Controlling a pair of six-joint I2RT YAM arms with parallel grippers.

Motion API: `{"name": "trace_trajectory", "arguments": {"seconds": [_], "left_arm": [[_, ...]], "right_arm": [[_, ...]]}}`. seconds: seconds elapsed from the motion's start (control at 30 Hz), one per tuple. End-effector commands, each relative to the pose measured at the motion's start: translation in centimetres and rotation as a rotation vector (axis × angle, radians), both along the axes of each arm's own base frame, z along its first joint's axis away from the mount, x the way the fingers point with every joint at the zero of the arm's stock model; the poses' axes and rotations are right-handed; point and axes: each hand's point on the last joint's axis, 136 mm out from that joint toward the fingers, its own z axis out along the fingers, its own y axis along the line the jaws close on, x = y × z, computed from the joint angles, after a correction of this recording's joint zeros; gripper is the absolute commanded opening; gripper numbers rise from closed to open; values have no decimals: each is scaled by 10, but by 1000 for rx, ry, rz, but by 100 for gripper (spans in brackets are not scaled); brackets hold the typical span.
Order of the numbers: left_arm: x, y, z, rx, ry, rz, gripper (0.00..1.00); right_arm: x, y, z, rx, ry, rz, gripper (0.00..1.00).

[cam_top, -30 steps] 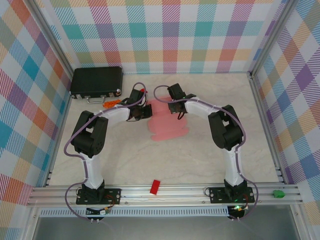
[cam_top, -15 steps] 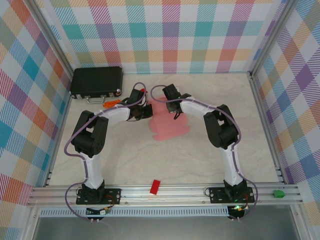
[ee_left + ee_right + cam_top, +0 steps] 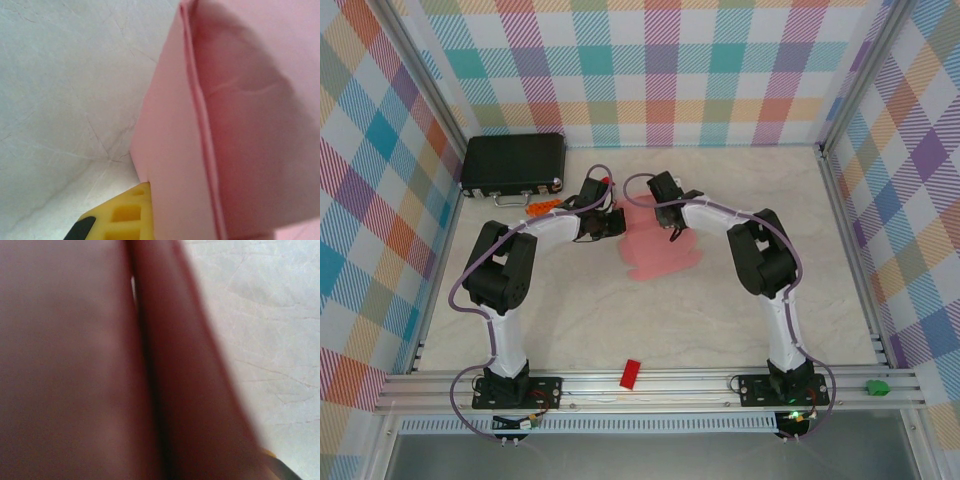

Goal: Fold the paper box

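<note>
The right arm has swung in toward the middle over the last second, and the paper box (image 3: pixel 660 258) has shifted a touch with it. Now we see the box lying mid-table (image 3: pixel 620 320), between the two wrists. The left gripper (image 3: pixel 613 222) is pressed together, pinching the card's left flap, with its yellow finger (image 3: pixel 120 220) against the pink. The right gripper (image 3: pixel 667 222) sits at the far edge. Blurred card is close up against its camera, so we can't tell how its jaws stand.
</note>
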Motion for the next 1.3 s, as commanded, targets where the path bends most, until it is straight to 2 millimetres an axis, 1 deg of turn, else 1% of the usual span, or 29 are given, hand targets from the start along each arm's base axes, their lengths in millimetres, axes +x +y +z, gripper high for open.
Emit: {"name": "trace_trajectory", "arguments": {"seconds": [0.0,0.23,0.37,0.43,0.67,0.8,0.93,1.03,1.17,1.27], "left_arm": [[-6,3,-10,14,55,3,5],[-5,4,-11,21,57,2,5],[-5,4,-11,25,59,2,5],[-5,4,-11,26,58,1,5],[-5,3,-9,22,62,0,4],[-5,4,-9,24,67,2,3],[-5,4,-9,27,73,12,2],[-6,6,-10,23,84,31,1],[-7,3,-9,-4,102,53,0],[-7,4,-8,-10,112,72,0]], "right_arm": [[-8,0,11,28,5,47,32],[-16,3,25,59,3,105,41],[-21,7,30,82,9,142,50],[-22,6,32,80,8,140,54],[-28,-4,38,118,23,126,61],[-37,-1,47,166,26,163,64],[-49,3,56,211,6,226,65],[-63,5,68,273,-9,264,66],[-87,3,85,335,-9,290,66],[-107,-4,93,386,14,274,67]]}}
